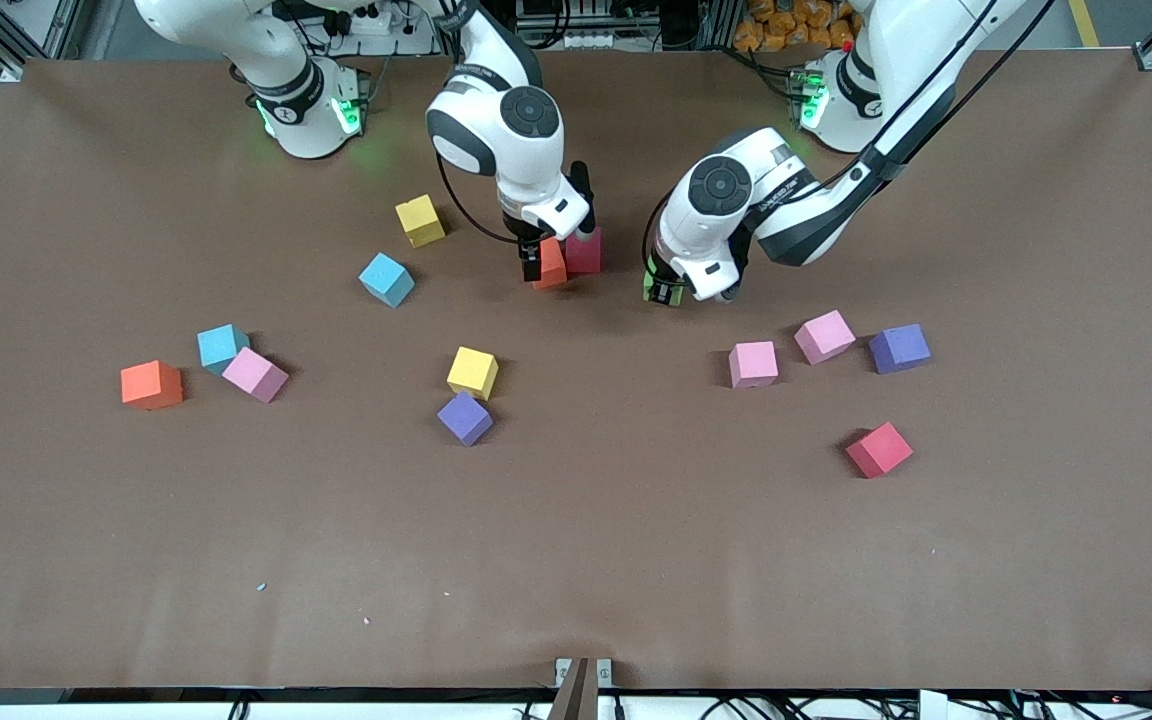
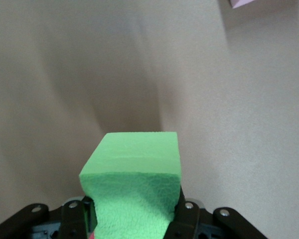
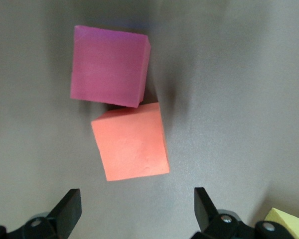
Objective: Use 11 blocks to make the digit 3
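Brown matting covers the bench [image 1: 576, 560], and nothing on it reads as a digit 3 yet. My left tool [image 1: 664, 290] is clamped on the green block [image 2: 134, 184] and carries it clear of the surface, over bare bench just beside the starting pair. That pair, an orange block [image 3: 132, 142] and a red block [image 3: 109, 67], sits at mid-bench toward the robots' bases, corners touching but skewed to each other; my right tool [image 3: 134, 211] hangs over them with its jaws spread wide and holding nothing. I judge the build to be at its earliest stage: two cubes placed, a third in transit. The next move calls for setting the green block down square against the pair, and the orange one wants straightening first. Loose stock lies well apart: two yellow blocks, two blue blocks, three pink blocks [image 1: 789, 350], two purple blocks, an orange block and a red block nearer the camera. Open room lies below the pair before the yellow and purple cubes [image 1: 468, 395]; bench edges are distant.
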Motion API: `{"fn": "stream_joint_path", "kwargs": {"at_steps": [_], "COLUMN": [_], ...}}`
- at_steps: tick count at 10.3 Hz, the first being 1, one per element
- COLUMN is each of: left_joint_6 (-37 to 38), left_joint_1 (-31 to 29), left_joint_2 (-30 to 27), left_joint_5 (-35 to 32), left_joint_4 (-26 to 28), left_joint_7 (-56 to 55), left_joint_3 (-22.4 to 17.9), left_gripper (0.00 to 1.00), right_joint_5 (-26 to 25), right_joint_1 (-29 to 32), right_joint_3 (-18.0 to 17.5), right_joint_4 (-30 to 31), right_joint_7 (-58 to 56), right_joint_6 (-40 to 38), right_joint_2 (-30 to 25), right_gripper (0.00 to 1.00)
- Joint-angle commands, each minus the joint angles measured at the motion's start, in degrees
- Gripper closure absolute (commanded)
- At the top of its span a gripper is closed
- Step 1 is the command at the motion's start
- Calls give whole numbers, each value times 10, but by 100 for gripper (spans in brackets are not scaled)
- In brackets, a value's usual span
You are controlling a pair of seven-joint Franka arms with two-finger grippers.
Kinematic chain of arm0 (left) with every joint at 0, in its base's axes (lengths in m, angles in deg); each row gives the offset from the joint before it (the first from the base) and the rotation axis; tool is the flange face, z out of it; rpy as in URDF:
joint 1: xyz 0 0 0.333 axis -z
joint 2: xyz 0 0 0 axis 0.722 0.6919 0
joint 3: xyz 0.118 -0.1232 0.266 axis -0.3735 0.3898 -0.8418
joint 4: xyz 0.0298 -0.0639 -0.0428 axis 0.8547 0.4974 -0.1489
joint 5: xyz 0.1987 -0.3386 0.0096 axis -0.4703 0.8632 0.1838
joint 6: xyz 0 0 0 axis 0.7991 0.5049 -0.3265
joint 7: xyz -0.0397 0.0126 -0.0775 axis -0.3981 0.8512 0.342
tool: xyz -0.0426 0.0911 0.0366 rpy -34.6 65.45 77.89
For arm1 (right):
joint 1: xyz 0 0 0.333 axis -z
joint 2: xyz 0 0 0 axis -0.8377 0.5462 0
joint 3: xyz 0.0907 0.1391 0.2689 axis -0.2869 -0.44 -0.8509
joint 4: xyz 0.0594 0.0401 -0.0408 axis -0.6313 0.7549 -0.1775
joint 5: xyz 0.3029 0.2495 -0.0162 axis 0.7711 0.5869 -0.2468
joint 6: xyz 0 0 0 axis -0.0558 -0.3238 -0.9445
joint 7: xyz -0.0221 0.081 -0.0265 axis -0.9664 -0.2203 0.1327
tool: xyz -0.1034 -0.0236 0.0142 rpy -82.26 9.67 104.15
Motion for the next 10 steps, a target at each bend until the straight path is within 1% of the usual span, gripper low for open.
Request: {"fn": "stream_joint_path", "kwargs": {"at_steps": [1, 2, 3, 5, 6, 8, 10], "left_joint_6": [4, 1, -5, -15, -38, -90, -129], "left_joint_1": [-1, -2, -1, -1, -1, -1, 0], "left_joint_2": [-17, -17, -16, -17, -19, -23, -38], "left_joint_5": [16, 16, 16, 16, 16, 12, 10], "left_joint_4": [18, 22, 24, 31, 44, 74, 102], "left_joint_7": [-40, -48, -66, -92, -126, -166, -178], "left_joint_3": [11, 11, 11, 11, 13, 23, 24], "left_gripper": [98, 98, 98, 97, 97, 97, 97], "right_joint_5": [18, 18, 18, 18, 18, 18, 13], "right_joint_1": [38, 54, 70, 108, 116, 122, 140], "right_joint_3": [3, 11, 24, 29, 51, 91, 110], "right_joint_4": [7, 5, -15, -61, -86, -120, -138], "right_joint_7": [-49, -62, -81, -93, -92, -92, -100], "right_joint_6": [-11, -12, -28, -80, -102, -111, -106], "right_joint_2": [-18, -20, -20, -18, -17, -14, -8], "right_gripper": [0, 0, 0, 0, 0, 0, 0]}}
